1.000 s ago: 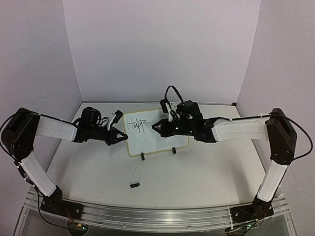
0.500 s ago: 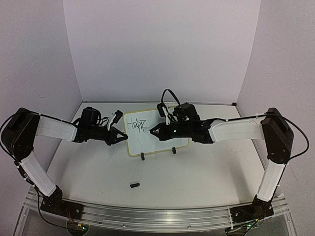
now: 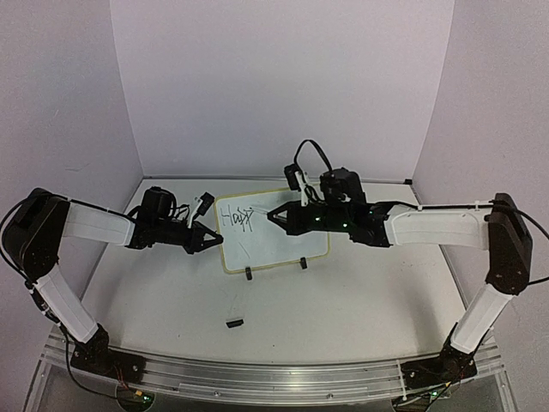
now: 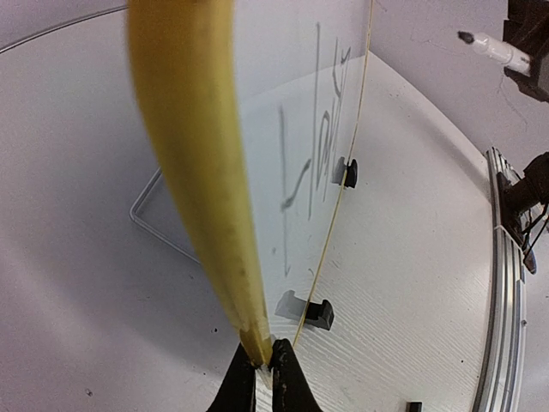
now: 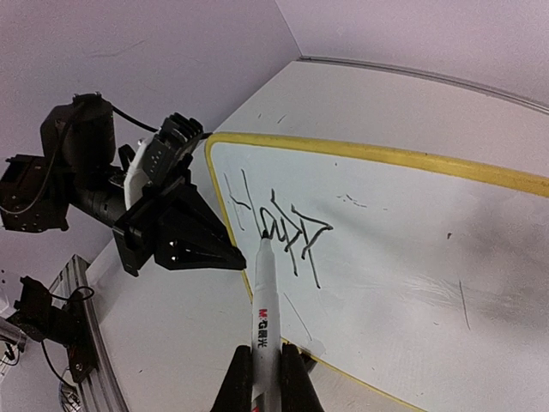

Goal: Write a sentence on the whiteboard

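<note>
Black scrawl (image 5: 287, 232) on the whiteboard (image 5: 429, 257) reads unclearly; left jaws pinch it, right jaws a marker (image 5: 264, 309).

The whiteboard (image 4: 202, 172) rim blurs up close; the black piece (image 3: 233, 323) is too small to identify.

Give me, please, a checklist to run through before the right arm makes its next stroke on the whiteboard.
1. Left gripper shut on the whiteboard rim: ok.
2. Right gripper shut on the marker: ok.
3. Marker uncapped, tip showing: ok.
4. Whiteboard standing on both clip feet: ok.
5. Bare space right of the started sentence: ok.
6. Tip on the whiteboard: not ok; the left wrist view shows a gap.
</note>
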Robot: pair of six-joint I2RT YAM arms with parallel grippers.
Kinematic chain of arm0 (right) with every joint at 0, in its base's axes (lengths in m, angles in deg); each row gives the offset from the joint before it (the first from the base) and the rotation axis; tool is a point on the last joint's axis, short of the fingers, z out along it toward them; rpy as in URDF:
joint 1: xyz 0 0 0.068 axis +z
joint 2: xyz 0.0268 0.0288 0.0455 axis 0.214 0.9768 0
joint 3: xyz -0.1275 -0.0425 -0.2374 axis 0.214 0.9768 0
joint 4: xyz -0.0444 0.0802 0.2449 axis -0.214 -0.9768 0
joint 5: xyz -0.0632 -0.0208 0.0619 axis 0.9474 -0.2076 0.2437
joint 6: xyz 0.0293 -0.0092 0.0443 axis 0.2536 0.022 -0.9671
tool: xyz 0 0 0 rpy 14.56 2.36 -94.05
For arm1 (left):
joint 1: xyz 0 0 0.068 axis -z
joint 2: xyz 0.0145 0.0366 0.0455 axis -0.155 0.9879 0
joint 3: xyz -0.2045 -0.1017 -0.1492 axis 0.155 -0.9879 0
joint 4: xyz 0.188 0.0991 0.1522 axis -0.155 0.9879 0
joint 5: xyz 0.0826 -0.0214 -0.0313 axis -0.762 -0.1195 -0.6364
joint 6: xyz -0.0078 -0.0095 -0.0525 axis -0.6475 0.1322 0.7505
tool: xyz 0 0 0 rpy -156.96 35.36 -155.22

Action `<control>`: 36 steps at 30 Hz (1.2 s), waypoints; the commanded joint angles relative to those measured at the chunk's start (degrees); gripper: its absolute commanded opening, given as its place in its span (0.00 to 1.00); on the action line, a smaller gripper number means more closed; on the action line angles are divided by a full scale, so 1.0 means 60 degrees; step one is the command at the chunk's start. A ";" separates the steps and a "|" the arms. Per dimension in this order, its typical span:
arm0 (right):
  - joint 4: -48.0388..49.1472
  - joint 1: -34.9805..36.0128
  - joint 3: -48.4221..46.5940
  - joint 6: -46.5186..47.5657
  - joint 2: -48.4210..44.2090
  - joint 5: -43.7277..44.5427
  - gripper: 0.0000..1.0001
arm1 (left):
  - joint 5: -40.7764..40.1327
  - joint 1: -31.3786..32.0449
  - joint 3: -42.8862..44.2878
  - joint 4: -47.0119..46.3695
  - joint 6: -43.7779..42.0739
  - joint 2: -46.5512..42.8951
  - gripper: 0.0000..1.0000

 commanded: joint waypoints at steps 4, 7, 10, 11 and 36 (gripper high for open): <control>0.0115 -0.0174 0.0313 0.0110 -0.0520 0.0065 0.00 | -0.0932 0.0014 0.0280 0.0331 -0.0390 0.0035 0.00; 0.0115 -0.0272 0.0363 0.0189 -0.0451 0.0027 0.00 | -0.0939 0.0015 0.0295 0.0364 -0.0393 0.0032 0.00; 0.0118 -0.0302 0.0294 0.0282 -0.0305 -0.0003 0.00 | -0.0949 0.0011 0.0284 0.0375 -0.0409 0.0020 0.00; 0.0121 -0.0309 0.0249 0.0311 -0.0250 -0.0006 0.00 | -0.0953 0.0008 0.0280 0.0375 -0.0406 0.0017 0.00; -0.0054 -0.0514 -0.0498 0.0191 0.0824 0.0503 0.00 | -0.0944 0.0011 0.0310 0.0390 -0.0415 0.0050 0.00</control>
